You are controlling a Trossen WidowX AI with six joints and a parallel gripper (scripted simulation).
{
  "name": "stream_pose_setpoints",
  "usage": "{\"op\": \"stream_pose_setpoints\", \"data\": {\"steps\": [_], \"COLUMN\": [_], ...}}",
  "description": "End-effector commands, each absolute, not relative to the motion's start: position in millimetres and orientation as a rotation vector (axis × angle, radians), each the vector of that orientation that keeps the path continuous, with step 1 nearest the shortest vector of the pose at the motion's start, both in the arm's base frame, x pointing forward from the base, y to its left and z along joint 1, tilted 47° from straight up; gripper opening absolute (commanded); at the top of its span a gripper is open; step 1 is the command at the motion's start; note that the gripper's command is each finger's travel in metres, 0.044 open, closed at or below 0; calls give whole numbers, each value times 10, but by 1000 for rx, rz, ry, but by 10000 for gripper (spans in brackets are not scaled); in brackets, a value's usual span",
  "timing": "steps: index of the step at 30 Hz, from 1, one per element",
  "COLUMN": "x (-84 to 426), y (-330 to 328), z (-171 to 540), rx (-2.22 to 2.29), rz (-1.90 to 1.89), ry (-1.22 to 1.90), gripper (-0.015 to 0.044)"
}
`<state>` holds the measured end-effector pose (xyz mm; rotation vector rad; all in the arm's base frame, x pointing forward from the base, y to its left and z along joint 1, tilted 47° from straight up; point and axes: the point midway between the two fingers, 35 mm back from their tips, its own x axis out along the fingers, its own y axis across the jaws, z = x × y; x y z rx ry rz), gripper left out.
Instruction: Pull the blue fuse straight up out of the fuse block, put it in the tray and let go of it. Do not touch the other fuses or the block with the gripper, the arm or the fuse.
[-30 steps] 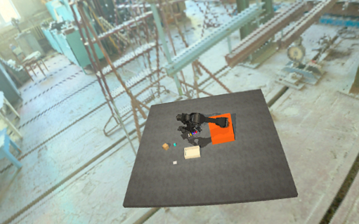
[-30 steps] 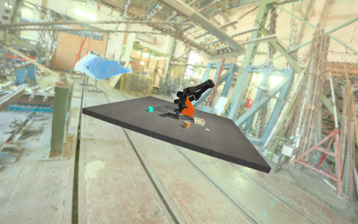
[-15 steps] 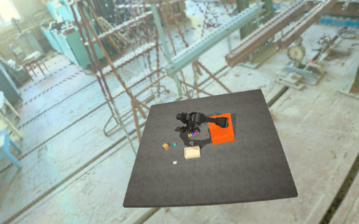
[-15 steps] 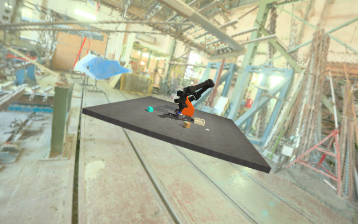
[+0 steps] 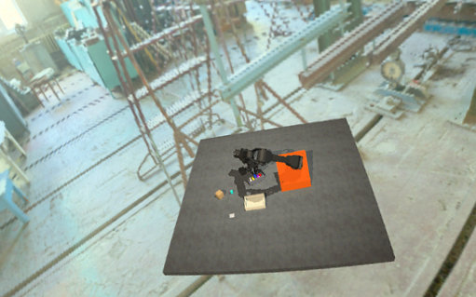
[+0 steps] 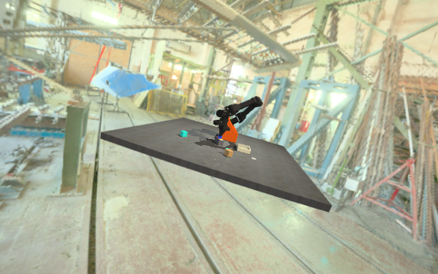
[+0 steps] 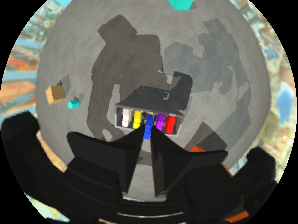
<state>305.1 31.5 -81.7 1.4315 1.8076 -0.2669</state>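
Observation:
My gripper (image 5: 255, 173) (image 6: 220, 135) (image 7: 148, 127) is shut on the blue fuse (image 6: 220, 137) (image 7: 148, 129), which hangs below the fingertips. In the wrist view the blue fuse stands out nearer than the others, above the grey fuse block (image 5: 260, 181) (image 6: 220, 142) (image 7: 142, 107). How far its lower end is above the block is hard to tell. The white fuse (image 7: 125, 119), yellow fuse (image 7: 137, 119), purple fuse (image 7: 160, 122) and red fuse (image 7: 170, 124) sit in the block. The cream tray (image 5: 256, 208) (image 6: 243, 151) stands apart from the block and is empty.
A tan cube (image 5: 219, 194) (image 6: 228, 153) (image 7: 55, 94) stands near a small teal block (image 5: 231, 192) (image 7: 74, 104). A larger teal cube (image 6: 183, 133) (image 7: 181, 4) is across the block. A white square (image 5: 231, 216) (image 6: 254, 158) lies near the tray. The orange base (image 5: 295, 181) is beside the block.

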Motion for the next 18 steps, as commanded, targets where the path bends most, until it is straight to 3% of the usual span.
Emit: {"op": "stream_pose_setpoints", "data": {"steps": [1,18], "x": [3051,3051], "y": [300,240], "z": [-807,-748], "rx": [1425,1426], "rz": [-266,-266], "ry": [1808,1808], "gripper": [0,0]}}
